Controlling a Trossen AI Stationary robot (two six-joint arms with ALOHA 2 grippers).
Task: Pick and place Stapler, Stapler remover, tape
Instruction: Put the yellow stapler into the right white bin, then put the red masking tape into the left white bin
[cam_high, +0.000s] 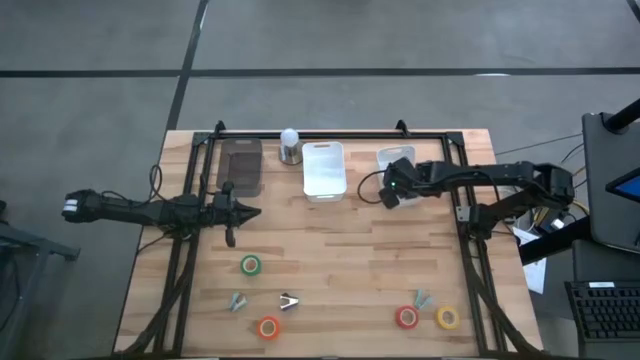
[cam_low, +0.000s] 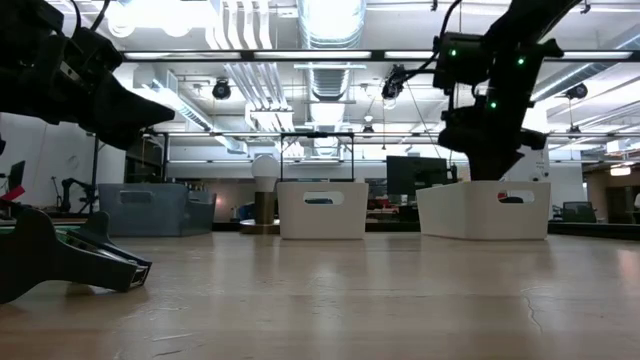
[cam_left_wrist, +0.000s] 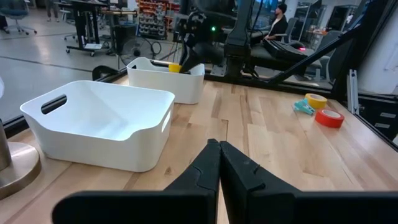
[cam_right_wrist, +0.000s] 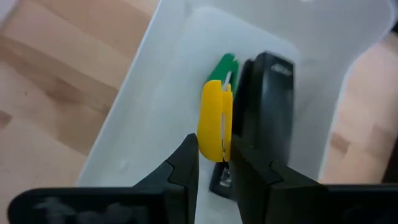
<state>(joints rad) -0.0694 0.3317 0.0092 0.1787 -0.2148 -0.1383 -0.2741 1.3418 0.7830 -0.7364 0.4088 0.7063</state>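
My right gripper (cam_high: 393, 192) hangs over the right white bin (cam_high: 396, 160), shut on a yellow staple remover (cam_right_wrist: 214, 121). A black stapler (cam_right_wrist: 267, 118) and a green piece (cam_right_wrist: 222, 67) lie inside that bin. Green (cam_high: 251, 265), orange (cam_high: 268, 327), red (cam_high: 406, 318) and yellow (cam_high: 447, 318) tape rolls lie flat on the table's near part. Small claw-shaped pieces (cam_high: 289, 301) lie among them. My left gripper (cam_high: 245, 212) is shut and holds nothing, above the table's left half, near the dark bin (cam_high: 240, 165). My right gripper pinches the yellow staple remover between its two fingers (cam_right_wrist: 186, 158) by one end (cam_right_wrist: 214, 149). The fingers point down into the bin. The rest of the remover sticks out past the fingertips, lifted clear above the bin's floor, close beside the black stapler.
Three bins stand in a row along the far side: dark, middle white (cam_high: 324, 168), right white. A metal cylinder with a white ball top (cam_high: 289, 145) stands between the dark and middle bins. Bare wood lies between the bins and the tape rolls.
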